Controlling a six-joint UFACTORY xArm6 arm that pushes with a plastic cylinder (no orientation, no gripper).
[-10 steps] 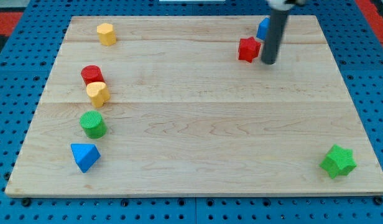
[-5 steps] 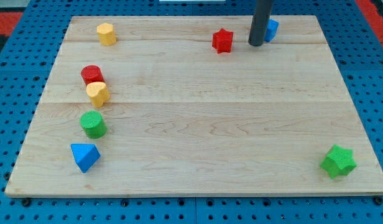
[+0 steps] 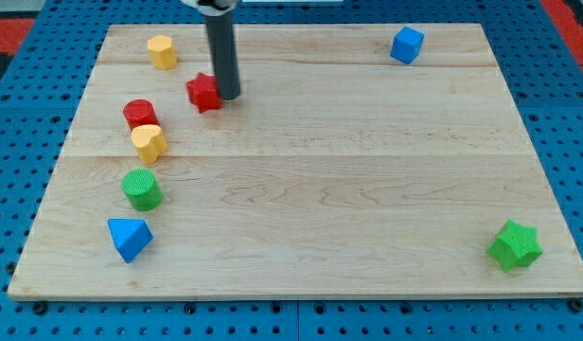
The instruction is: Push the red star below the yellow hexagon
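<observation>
My tip [image 3: 226, 96] touches the right side of the red star [image 3: 205, 92], which sits below and right of the yellow hexagon [image 3: 161, 51]; it looks light, rigid, and likely to pivot if pushed off-centre.

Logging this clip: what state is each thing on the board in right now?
my tip: down on the board, against the red star's right side
red star: right of and lower than the yellow hexagon, not yet under it
yellow hexagon: standing free near the top left
</observation>
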